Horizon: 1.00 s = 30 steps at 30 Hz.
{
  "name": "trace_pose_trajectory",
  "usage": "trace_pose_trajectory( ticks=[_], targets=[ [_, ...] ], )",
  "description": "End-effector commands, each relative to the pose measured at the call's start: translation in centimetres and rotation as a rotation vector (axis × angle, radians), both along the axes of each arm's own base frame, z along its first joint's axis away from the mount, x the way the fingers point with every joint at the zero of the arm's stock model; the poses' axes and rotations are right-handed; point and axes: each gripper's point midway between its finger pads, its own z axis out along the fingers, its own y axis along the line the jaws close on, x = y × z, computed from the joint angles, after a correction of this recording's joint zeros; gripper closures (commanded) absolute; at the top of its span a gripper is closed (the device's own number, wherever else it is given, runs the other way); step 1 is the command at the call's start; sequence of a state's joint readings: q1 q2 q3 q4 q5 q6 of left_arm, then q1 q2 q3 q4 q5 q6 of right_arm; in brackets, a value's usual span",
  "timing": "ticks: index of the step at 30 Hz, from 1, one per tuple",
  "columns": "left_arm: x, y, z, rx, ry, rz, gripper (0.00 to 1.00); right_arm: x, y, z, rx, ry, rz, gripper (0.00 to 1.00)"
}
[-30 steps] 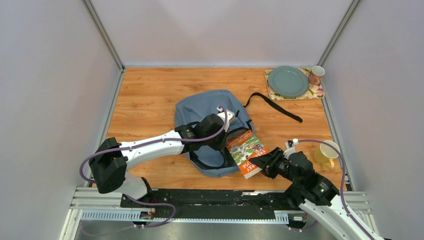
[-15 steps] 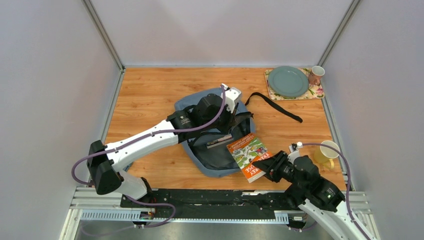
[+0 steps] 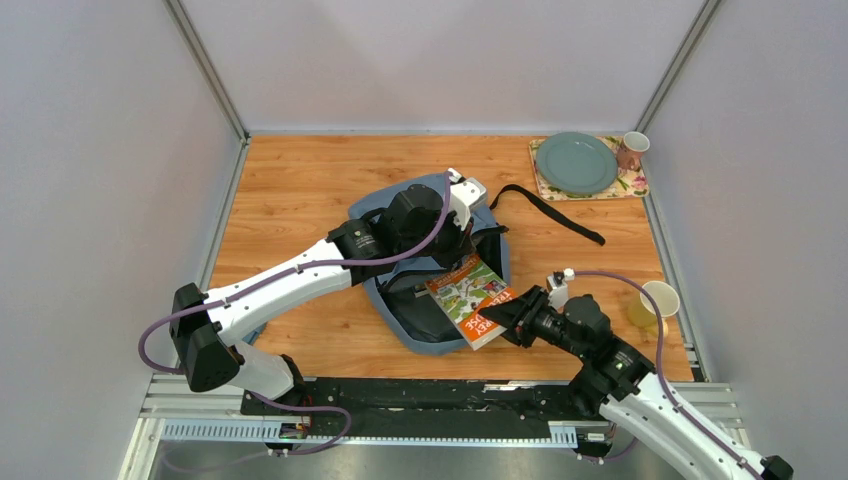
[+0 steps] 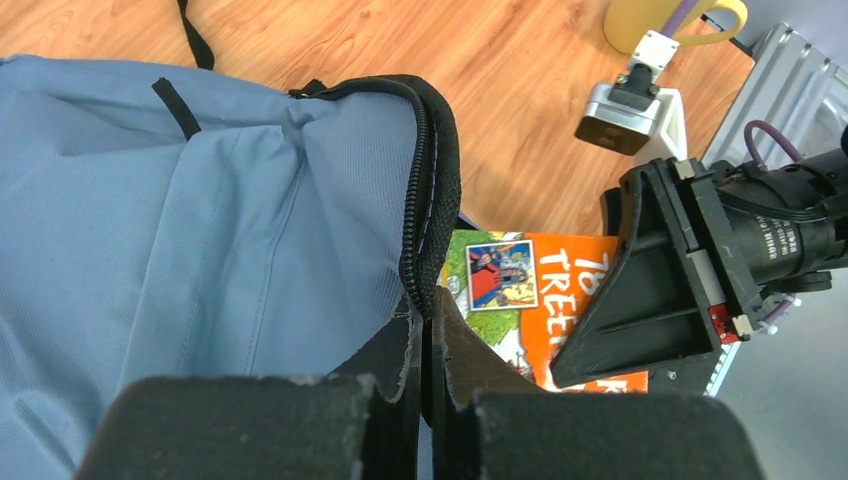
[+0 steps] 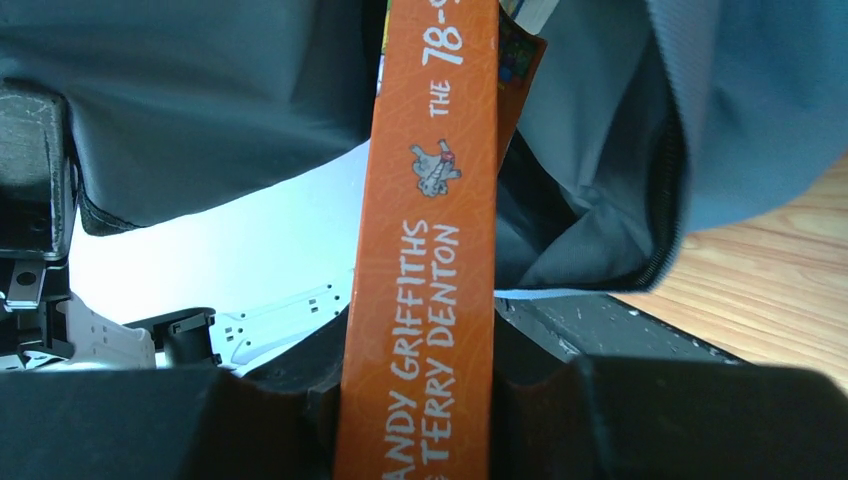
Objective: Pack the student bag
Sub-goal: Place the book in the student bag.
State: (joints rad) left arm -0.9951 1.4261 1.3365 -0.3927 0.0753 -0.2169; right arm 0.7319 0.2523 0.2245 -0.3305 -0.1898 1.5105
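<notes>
The student bag (image 3: 425, 335), soft grey-blue fabric, lies in the middle of the wooden table. My left gripper (image 3: 460, 245) is shut on the zipped rim of its opening (image 4: 428, 315) and holds that edge lifted. The bag's blue panel (image 4: 200, 220) fills the left half of the left wrist view. An orange paperback book (image 3: 470, 298) is clamped by its spine (image 5: 430, 250) in my right gripper (image 3: 512, 315), whose jaws press both sides of it (image 5: 418, 400). The book's far end pokes into the bag's dark mouth (image 5: 590, 190), just below the lifted rim.
A yellow mug (image 3: 652, 305) stands by the right wall. At the back right, a green plate (image 3: 576, 163) and a pinkish cup (image 3: 632, 150) sit on a floral mat (image 3: 638, 185). A black strap (image 3: 550, 212) trails right from the bag. Walls enclose three sides.
My left gripper closed on the bag's zipped edge and pulled it up and back, opening the mouth. My right gripper carried the book leftward into that opening.
</notes>
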Motion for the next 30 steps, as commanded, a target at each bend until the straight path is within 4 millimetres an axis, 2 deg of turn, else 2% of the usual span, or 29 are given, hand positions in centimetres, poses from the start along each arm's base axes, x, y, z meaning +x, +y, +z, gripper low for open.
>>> trace_pose_trajectory(
  ticks=[1, 2, 4, 5, 8, 10, 11, 13, 16, 18, 19, 20, 21, 22, 23, 30],
  targets=[
    [-0.4, -1.5, 6.3, -0.155, -0.115, -0.068, 1.00, 0.4, 2.0, 8.9, 0.223, -0.229, 0.070, 1.00],
    [-0.4, -1.5, 6.3, -0.156, -0.114, -0.069, 1.00, 0.7, 2.0, 9.8, 0.228, -0.248, 0.064, 1.00],
    [-0.4, -1.4, 6.3, -0.160, -0.105, -0.062, 1.00, 1.5, 2.4, 9.1, 0.186, -0.243, 0.048, 1.00],
    [-0.4, -1.3, 6.2, -0.159, -0.100, -0.054, 1.00, 1.7, 2.5, 10.1, 0.210, -0.275, 0.049, 1.00],
    [-0.6, -1.1, 6.3, -0.170, -0.092, -0.050, 1.00, 2.4, 3.1, 10.4, 0.212, -0.293, 0.049, 1.00],
    [-0.7, -1.0, 6.3, -0.179, -0.090, -0.046, 1.00, 2.8, 3.5, 9.8, 0.212, -0.276, 0.046, 1.00],
    [-0.8, -0.9, 6.1, -0.177, -0.087, -0.045, 1.00, 2.8, 3.5, 11.1, 0.270, -0.292, 0.046, 1.00],
    [-0.8, -0.8, 6.3, -0.182, -0.088, -0.043, 1.00, 2.7, 3.8, 11.3, 0.281, -0.298, 0.058, 1.00],
    [-1.1, -0.9, 6.3, -0.199, -0.083, -0.052, 1.00, 3.4, 3.6, 9.7, 0.224, -0.266, 0.025, 1.00],
    [-1.3, -1.1, 6.4, -0.210, -0.075, -0.064, 1.00, 3.7, 3.4, 10.6, 0.286, -0.295, 0.000, 1.00],
    [-1.3, -1.1, 6.5, -0.211, -0.072, -0.066, 1.00, 4.1, 3.2, 10.0, 0.291, -0.300, -0.026, 1.00],
    [-1.4, -1.2, 6.6, -0.216, -0.070, -0.071, 1.00, 4.5, 3.2, 10.0, 0.281, -0.313, -0.040, 1.00],
    [-1.5, -1.2, 6.6, -0.219, -0.067, -0.074, 1.00, 5.0, 3.3, 9.2, 0.221, -0.322, -0.051, 1.00],
    [-1.6, -1.2, 6.7, -0.224, -0.068, -0.079, 1.00, 5.7, 3.2, 9.5, 0.184, -0.334, -0.077, 1.00],
    [-1.7, -1.2, 6.7, -0.226, -0.066, -0.081, 1.00, 6.3, 3.4, 7.6, 0.115, -0.291, -0.084, 1.00],
    [-1.5, -0.8, 6.8, -0.236, -0.083, -0.059, 1.00, 9.0, 6.0, 7.4, 0.086, -0.324, -0.078, 1.00]
  ],
)
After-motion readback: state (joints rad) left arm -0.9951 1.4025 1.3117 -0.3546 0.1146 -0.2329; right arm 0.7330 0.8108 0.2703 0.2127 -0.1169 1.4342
